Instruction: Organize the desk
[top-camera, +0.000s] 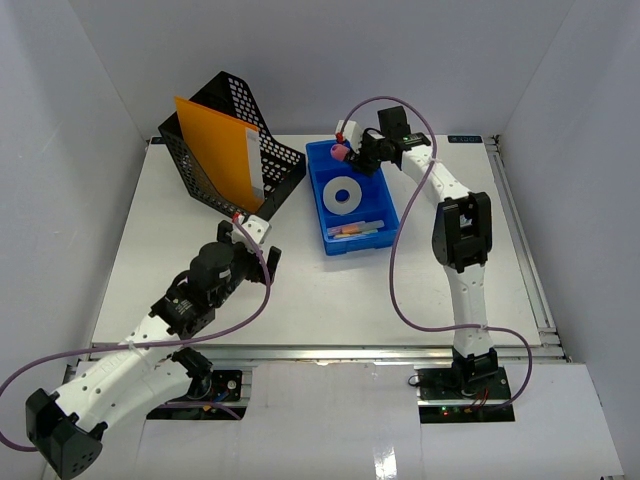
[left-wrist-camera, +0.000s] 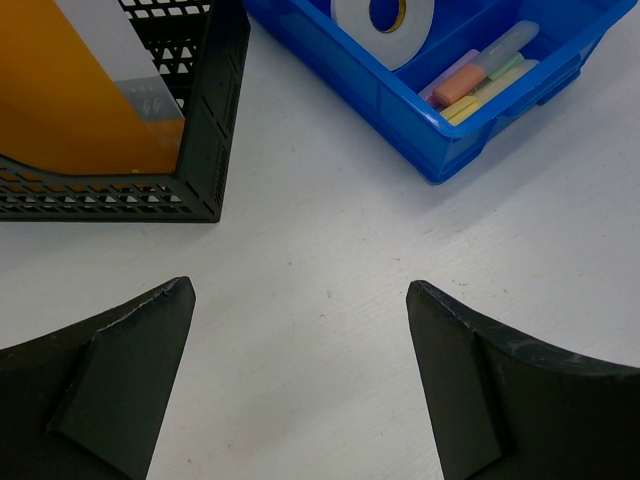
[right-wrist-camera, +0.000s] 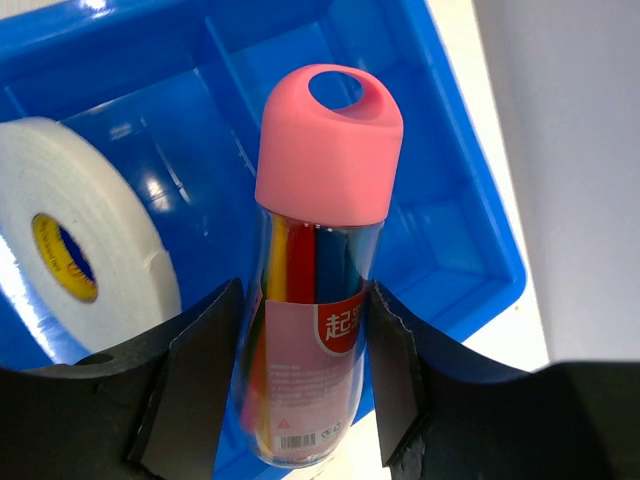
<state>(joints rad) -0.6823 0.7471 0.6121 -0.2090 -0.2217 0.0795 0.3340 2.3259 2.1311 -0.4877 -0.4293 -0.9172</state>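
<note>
I see the flat white desk spanning the view beneath both arms. Far left stands a black mesh holder, far centre a glossy blue plastic tray. My right gripper clamps a clear cylindrical pink-capped tube over the tray. The left gripper gapes wide and empty.

Lit brightly & evenly from above, w/ bounce off white walls. Casts only soft, faint shadows on desk, e.g. along base of blue tray & mesh holder. Shows white glare spots on glossy tray floor beside tape roll, right wrist view. Renders all 3 views sharp; washes desk surface slightly.
</note>
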